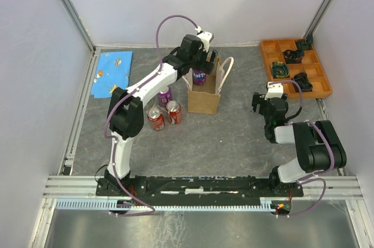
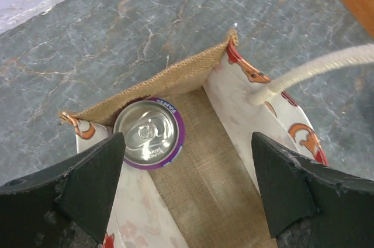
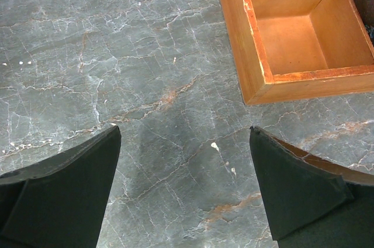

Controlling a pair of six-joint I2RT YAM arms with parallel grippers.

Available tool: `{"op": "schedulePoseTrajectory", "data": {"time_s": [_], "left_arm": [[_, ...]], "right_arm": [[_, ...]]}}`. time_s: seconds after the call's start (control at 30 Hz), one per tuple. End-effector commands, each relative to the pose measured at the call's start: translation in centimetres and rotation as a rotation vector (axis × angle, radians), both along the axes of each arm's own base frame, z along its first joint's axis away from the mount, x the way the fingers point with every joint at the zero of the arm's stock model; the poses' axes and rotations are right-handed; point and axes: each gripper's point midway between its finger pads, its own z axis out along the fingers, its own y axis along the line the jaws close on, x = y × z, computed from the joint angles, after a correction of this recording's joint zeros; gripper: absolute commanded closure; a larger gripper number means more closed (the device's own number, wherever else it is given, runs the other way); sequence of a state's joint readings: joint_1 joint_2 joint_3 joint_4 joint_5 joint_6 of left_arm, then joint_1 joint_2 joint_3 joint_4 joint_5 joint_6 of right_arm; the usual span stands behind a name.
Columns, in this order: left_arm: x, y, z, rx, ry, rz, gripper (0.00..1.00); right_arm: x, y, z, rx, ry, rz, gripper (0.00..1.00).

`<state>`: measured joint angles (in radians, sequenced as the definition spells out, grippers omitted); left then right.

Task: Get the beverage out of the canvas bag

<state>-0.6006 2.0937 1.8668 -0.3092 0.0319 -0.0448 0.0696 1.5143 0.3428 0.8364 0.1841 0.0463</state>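
Note:
The tan canvas bag [image 1: 204,97] stands upright mid-table with its white loop handles [image 1: 226,68] up. One beverage, a purple can [image 1: 199,76], stands inside at the bag's far end. In the left wrist view its silver top [image 2: 147,132] sits in a corner of the bag [image 2: 205,163], just ahead of my left fingertip [image 2: 99,172]. My left gripper [image 1: 203,62] hovers over the bag's mouth, open and holding nothing [image 2: 187,143]. My right gripper [image 1: 260,103] hangs open above bare table [image 3: 184,134], right of the bag.
Three cans stand on the table left of the bag: a purple one [image 1: 165,94] and two red ones [image 1: 174,112] [image 1: 155,119]. An orange compartment tray [image 1: 266,61] holding dark objects sits at the back right, its corner near my right gripper [image 3: 234,31]. A blue mat [image 1: 113,72] lies back left.

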Motion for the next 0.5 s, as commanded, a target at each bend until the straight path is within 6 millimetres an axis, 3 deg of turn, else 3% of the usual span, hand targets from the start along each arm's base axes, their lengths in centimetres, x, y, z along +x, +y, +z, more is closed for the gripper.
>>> {"op": "schedulePoseTrajectory", "data": {"time_s": [0.0, 0.2, 0.47], "left_arm": [[2.0, 1.0, 0.4, 0.03, -0.026, 0.095, 0.05], [2.6, 1.4, -1.7, 0.074, -0.005, 0.128, 0.04], [3.2, 2.0, -2.7, 0.118, -0.01, 0.158, 0.01]], "right_arm": [[1.1, -0.1, 1.5, -0.007, -0.049, 0.004, 0.01], [1.1, 0.0, 1.5, -0.007, -0.049, 0.004, 0.01], [1.1, 0.0, 1.5, -0.007, -0.048, 0.006, 0.01]]}}
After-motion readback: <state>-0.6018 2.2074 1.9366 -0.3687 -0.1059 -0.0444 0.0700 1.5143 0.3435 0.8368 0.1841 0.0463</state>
